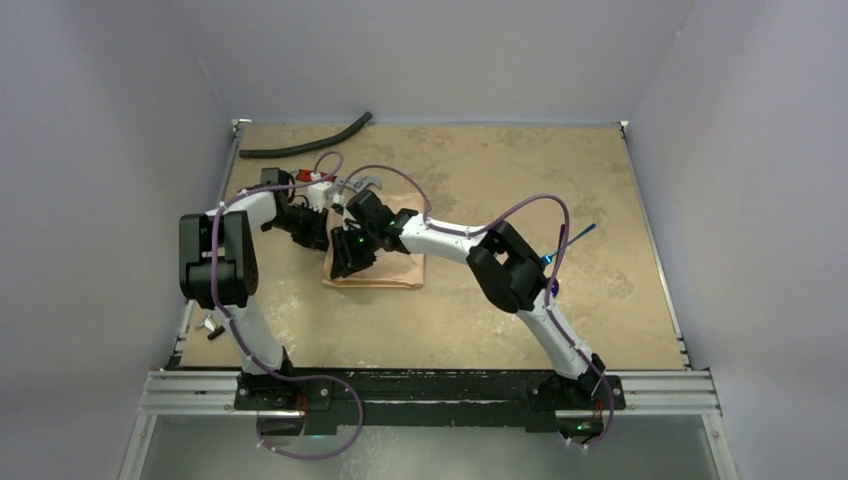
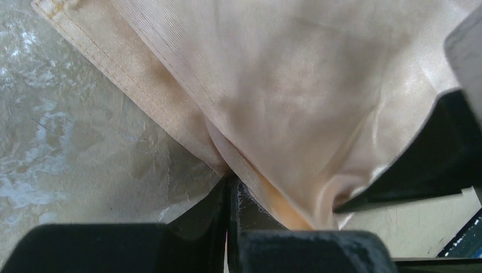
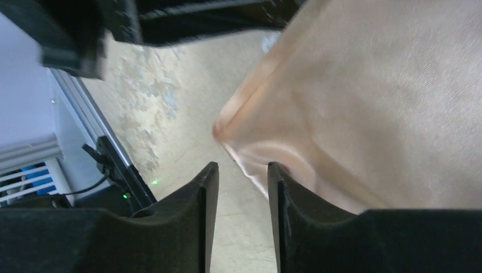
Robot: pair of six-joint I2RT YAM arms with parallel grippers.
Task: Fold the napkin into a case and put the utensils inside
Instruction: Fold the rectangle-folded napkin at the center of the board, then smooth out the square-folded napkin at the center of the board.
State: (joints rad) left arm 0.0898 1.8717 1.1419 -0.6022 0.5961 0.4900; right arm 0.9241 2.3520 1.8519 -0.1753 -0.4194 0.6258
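Note:
The peach-orange napkin [image 1: 385, 268] lies folded in a flat rectangle at the table's middle left. My left gripper [image 1: 318, 230] is at its far left edge. In the left wrist view the jaws [image 2: 232, 181] are shut on a fold of the napkin [image 2: 295, 85], which is lifted a little. My right gripper [image 1: 350, 256] hovers over the napkin's left end. In the right wrist view it [image 3: 241, 168] is open, with the napkin's corner [image 3: 364, 114] just beyond its left finger's tip. The blue fork [image 1: 575, 237] lies to the right. The purple spoon [image 1: 553, 289] is mostly hidden by the right arm.
A curved black hose [image 1: 305, 146] lies at the far left of the table. A red-handled wrench [image 1: 340, 184] lies just behind the two grippers. The table's metal rail [image 3: 102, 142] runs close by on the left.

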